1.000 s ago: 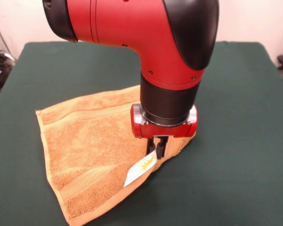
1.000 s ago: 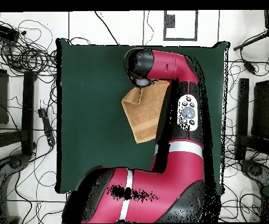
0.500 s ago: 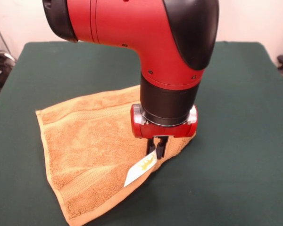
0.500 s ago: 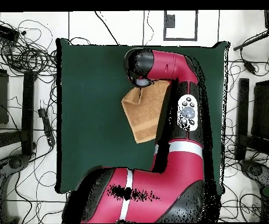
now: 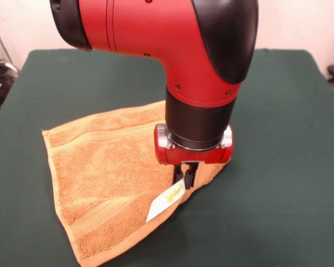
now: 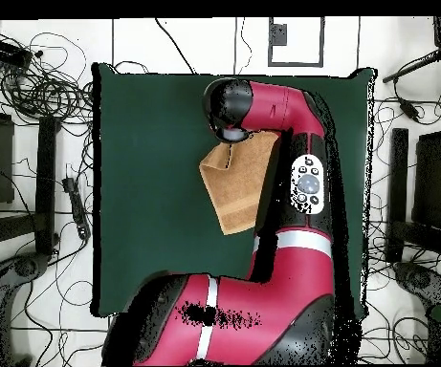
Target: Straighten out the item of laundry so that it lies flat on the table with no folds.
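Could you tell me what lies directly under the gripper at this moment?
The gripper stands over the towel at its folded edge, by the white tag. The jaws look closed on that edge. The table beneath is covered there.

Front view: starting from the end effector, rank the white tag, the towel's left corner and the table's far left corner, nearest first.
1. Small white tag printed in yellow, just below the end effector.
2. Golden-tan terry towel's left corner, out to the left.
3. Dark green felt table's far left corner, upper left.

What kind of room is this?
Probably a robotics lab: a red robot arm works over a towel on a green table, with cables and equipment stands crowding the floor around it.
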`<state>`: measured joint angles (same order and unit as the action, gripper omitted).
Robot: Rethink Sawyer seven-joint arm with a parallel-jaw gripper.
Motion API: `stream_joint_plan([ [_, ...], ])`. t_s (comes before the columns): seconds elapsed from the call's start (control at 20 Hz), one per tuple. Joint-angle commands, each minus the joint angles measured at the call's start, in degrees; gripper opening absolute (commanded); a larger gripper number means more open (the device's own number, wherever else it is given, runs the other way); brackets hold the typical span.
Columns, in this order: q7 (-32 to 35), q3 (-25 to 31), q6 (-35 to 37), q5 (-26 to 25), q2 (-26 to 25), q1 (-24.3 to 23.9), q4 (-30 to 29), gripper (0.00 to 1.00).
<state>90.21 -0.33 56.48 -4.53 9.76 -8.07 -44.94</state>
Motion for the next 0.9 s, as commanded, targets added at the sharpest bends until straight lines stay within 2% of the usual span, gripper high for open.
stream_joint_plan([
  [0.05, 4.58, 5.87, 3.06, 1.9, -2.73, 2.02, 2.32, 0.0],
  [0.35, 4.5, 5.7, 4.52, 1.93, -4.52, 2.19, 5.57, 0.0],
  [0.9, 4.28, 5.48, 4.8, 2.27, -5.3, 2.27, 6.71, 0.0],
])
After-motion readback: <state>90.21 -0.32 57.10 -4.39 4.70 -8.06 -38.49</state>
